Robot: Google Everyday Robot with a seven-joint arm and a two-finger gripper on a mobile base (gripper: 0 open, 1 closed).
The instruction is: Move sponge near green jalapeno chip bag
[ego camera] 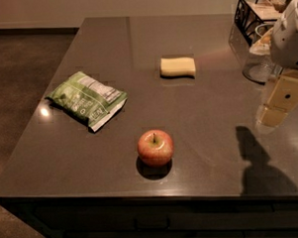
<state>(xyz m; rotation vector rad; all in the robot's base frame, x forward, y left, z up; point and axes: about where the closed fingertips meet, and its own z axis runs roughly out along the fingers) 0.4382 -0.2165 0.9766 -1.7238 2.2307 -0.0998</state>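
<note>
Yellow sponge (177,67) central on table (205,153), gripper (273,113) near right edge.

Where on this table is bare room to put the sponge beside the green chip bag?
Bare table lies between the green jalapeno chip bag and the sponge, also between the bag and the apple. The far right corner is crowded: a wire basket, with the end effector hanging in front.

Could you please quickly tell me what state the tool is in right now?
Tool: over the right side of the table, well apart from the sponge; open or closed cannot be told.
</note>
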